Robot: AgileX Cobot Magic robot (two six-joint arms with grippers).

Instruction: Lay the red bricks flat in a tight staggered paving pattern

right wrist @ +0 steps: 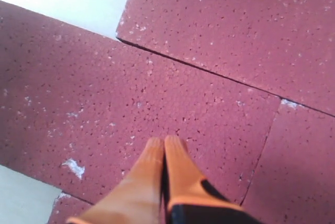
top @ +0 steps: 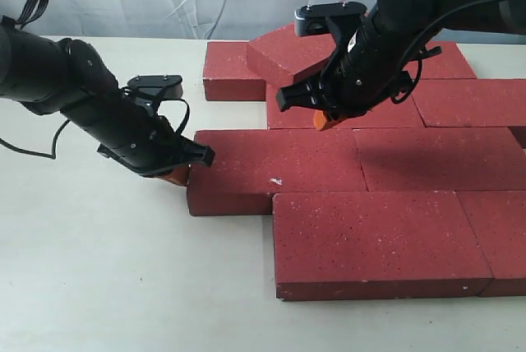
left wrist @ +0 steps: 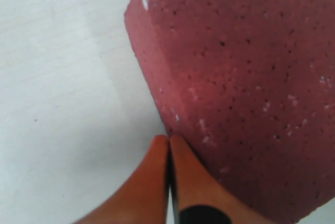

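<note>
Several dark-red speckled bricks lie flat in staggered rows on the pale table. The middle-row left brick (top: 271, 171) carries a small white chip. My left gripper (top: 182, 173) is shut, its orange fingertips pressed against that brick's left end (left wrist: 235, 77) at table level (left wrist: 168, 139). My right gripper (top: 327, 120) is shut with nothing in it, its tips hovering well above the same brick (right wrist: 157, 103) near its seam with the row behind (right wrist: 164, 141). One brick (top: 288, 52) at the back lies tilted on top of others.
Another brick (top: 233, 70) sits at the back left. The nearest row's large brick (top: 378, 241) lies at the front, with more bricks running off the right edge. Bare pale table (top: 99, 270) spreads at left and front. A white curtain hangs behind.
</note>
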